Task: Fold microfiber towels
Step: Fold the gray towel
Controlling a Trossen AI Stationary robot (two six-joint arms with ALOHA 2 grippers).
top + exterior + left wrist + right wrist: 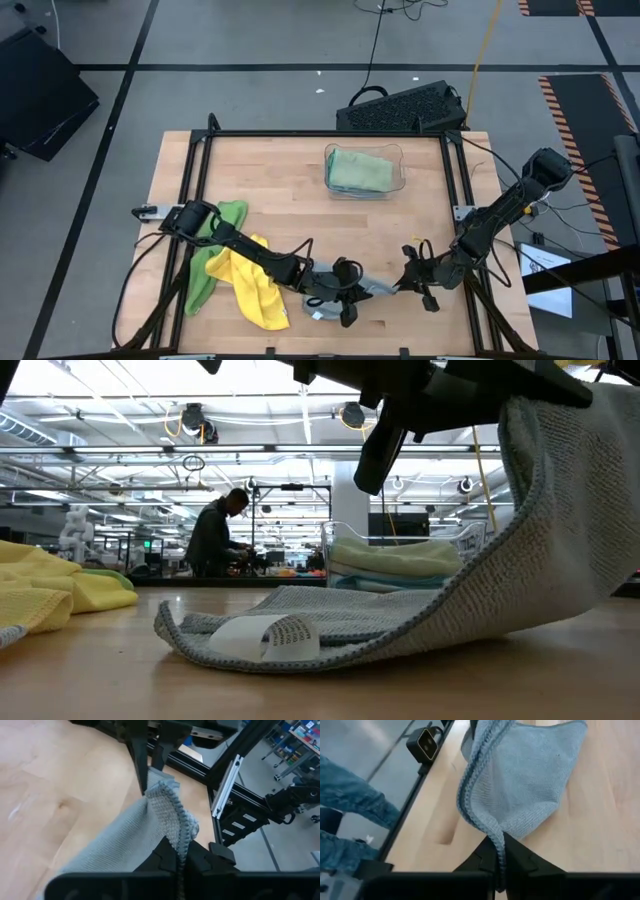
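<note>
While both dark arms are reaching toward the near edge of the wooden table, a grey towel is held up by its right part in their two grippers, close to that edge and a little right of its middle. The left gripper is pinching one hemmed edge of the cloth, its fingers pressed tight on the fabric. The right gripper is pinching the cloth a short way from the left one in the same way, with the towel hanging away from it. In the low view the cloth is resting partly on the wood, a white care label showing, while one side is being lifted upward. The towel's long axis is running left to right, both arms are holding its right part, and a fold would likely mean carrying one end across toward the other. Near the left edge, a yellow towel and a green towel are lying crumpled. Toward the far edge, a clear bin is holding folded towels.
</note>
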